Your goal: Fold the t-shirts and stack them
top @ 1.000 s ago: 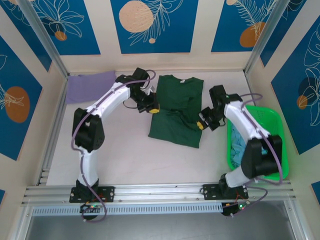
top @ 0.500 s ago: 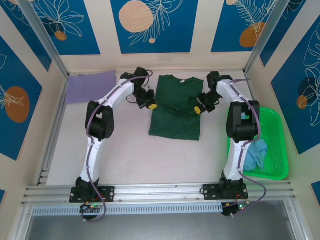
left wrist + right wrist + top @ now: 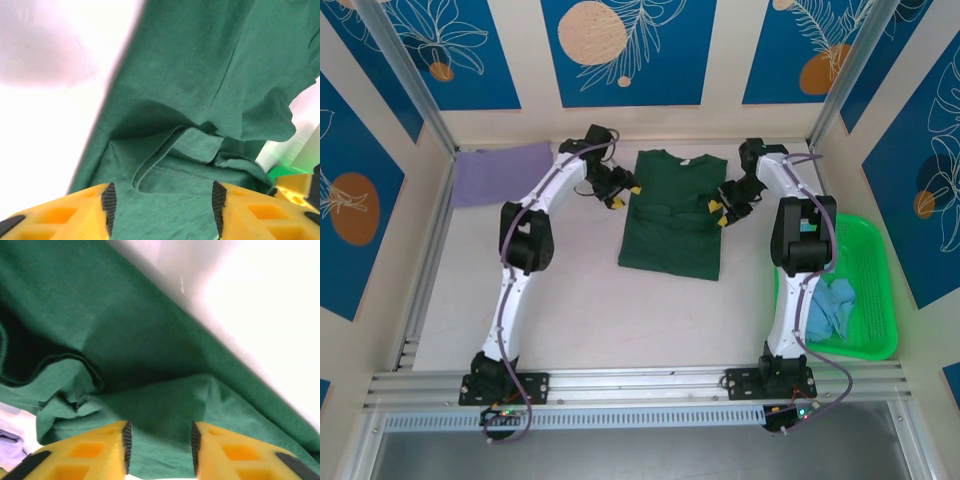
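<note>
White arms [image 3: 545, 190] with black joints [image 3: 525, 245] and yellow, black-padded claws [image 3: 163, 200] [image 3: 160, 442].

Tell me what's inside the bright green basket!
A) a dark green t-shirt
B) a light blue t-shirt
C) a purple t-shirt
B: a crumpled light blue t-shirt lies in the bright green basket, while the dark green t-shirt and the lavender t-shirt lie out on the table.

The dark green shirt [image 3: 672, 215] was soft, matt knit cloth, creased, with stitched hems. The lavender shirt [image 3: 500, 172] was matt cloth likewise. The basket [image 3: 872, 250] was glossy green plastic. The table [image 3: 590, 300] was smooth and matt. The left gripper [image 3: 162, 202] had matt yellow plastic fingers [image 3: 60, 216] with black ribbed pads [image 3: 109, 201].
</note>
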Action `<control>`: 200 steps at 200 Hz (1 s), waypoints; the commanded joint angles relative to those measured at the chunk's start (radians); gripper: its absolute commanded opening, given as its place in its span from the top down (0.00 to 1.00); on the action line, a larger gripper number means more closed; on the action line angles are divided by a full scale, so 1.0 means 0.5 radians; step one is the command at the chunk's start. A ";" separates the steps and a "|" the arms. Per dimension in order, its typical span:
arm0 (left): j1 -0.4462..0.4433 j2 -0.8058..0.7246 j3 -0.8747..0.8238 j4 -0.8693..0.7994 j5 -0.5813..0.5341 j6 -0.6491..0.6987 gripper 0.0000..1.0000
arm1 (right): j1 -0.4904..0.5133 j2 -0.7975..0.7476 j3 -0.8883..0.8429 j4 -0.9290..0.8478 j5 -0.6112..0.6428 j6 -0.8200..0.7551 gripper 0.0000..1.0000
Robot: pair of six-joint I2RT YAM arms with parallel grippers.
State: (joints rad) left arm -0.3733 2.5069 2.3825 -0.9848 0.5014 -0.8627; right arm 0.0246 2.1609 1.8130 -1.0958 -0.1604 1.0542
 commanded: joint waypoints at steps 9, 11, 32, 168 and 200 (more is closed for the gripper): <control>0.046 -0.185 0.043 -0.064 -0.097 0.042 0.41 | -0.030 -0.184 0.017 0.016 -0.007 0.014 0.52; 0.040 -0.204 0.033 -0.064 -0.101 0.053 0.41 | -0.029 -0.209 0.004 0.031 -0.005 0.013 0.52; -0.034 -0.441 -0.222 -0.024 -0.139 0.175 0.52 | 0.023 -0.434 -0.166 0.131 0.006 -0.071 0.50; -0.425 -0.609 -1.499 0.255 -0.484 0.806 0.80 | 0.683 -0.661 -1.385 0.768 0.132 0.012 0.86; -0.425 -0.786 -1.951 0.367 -0.491 0.813 0.81 | 0.834 -0.660 -1.478 0.749 0.192 -0.031 0.87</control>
State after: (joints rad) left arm -0.5865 2.1399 1.5742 -0.7887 0.3218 -0.4877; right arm 0.3935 1.8252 1.1099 -0.7025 -0.0925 1.0389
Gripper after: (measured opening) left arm 0.197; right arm 0.134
